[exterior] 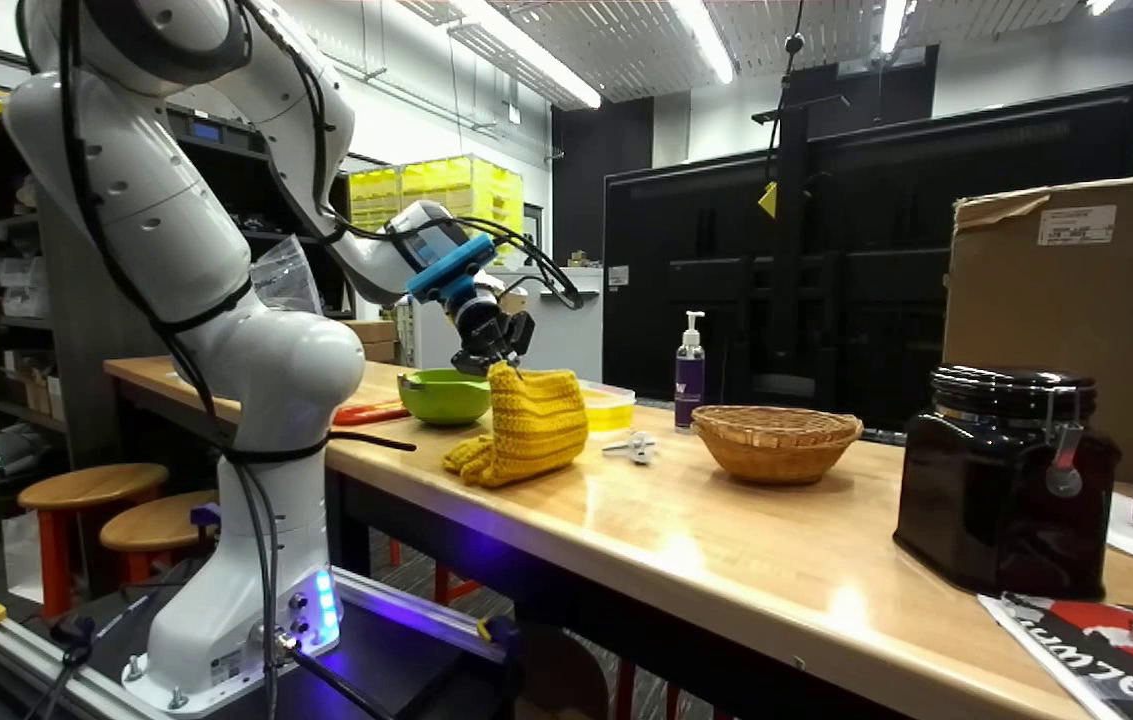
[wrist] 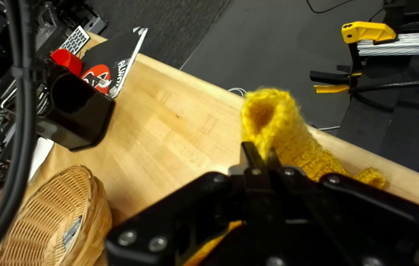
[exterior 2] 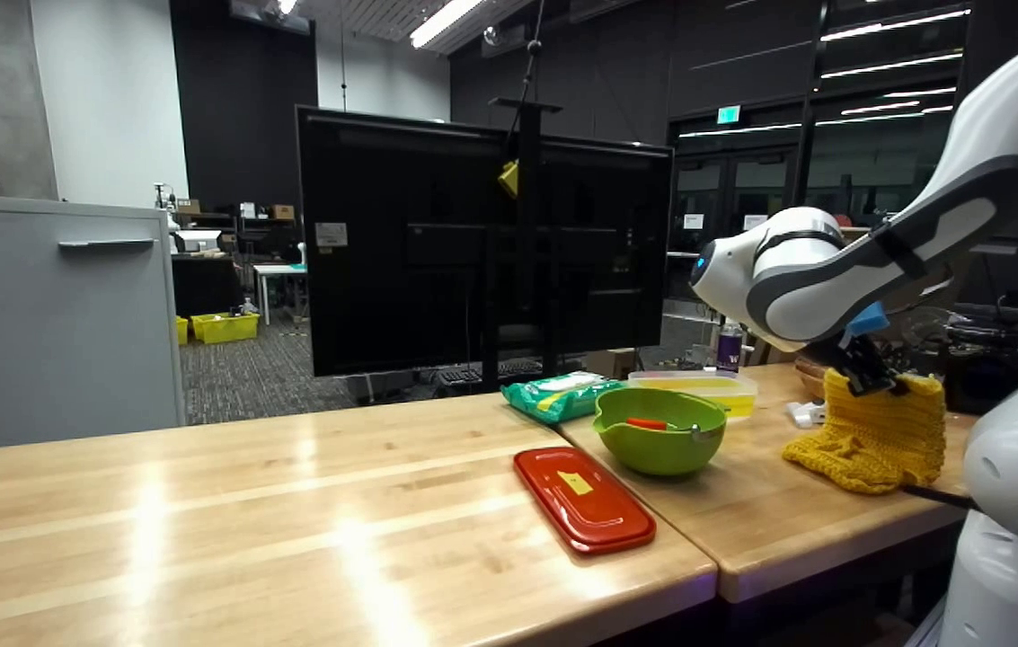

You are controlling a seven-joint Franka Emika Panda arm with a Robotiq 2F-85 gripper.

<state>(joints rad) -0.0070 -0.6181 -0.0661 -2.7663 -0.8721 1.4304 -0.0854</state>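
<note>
A yellow knitted cloth point(exterior: 538, 428) stands partly raised at the table's front edge, its lower end bunched on the wood. It also shows in an exterior view point(exterior 2: 888, 440) and the wrist view point(wrist: 287, 135). My gripper point(wrist: 262, 152) is shut on the upper edge of the cloth, with a pinch of yarn between the fingertips. In both exterior views the gripper point(exterior: 504, 362) point(exterior 2: 886, 386) points down at the cloth's top. The cloth's lower part still appears to touch the table. Part of it is hidden behind the gripper in the wrist view.
Near the cloth are a green bowl point(exterior 2: 663, 445), a clear container with yellow contents point(exterior: 606, 408), a white item point(exterior: 638, 448) and a pump bottle point(exterior: 689, 375). A wicker basket point(exterior: 776, 455), a dark jar point(exterior: 1006, 500), a red lid point(exterior 2: 585, 508) and a green wipes pack point(exterior 2: 553, 400) stand farther off.
</note>
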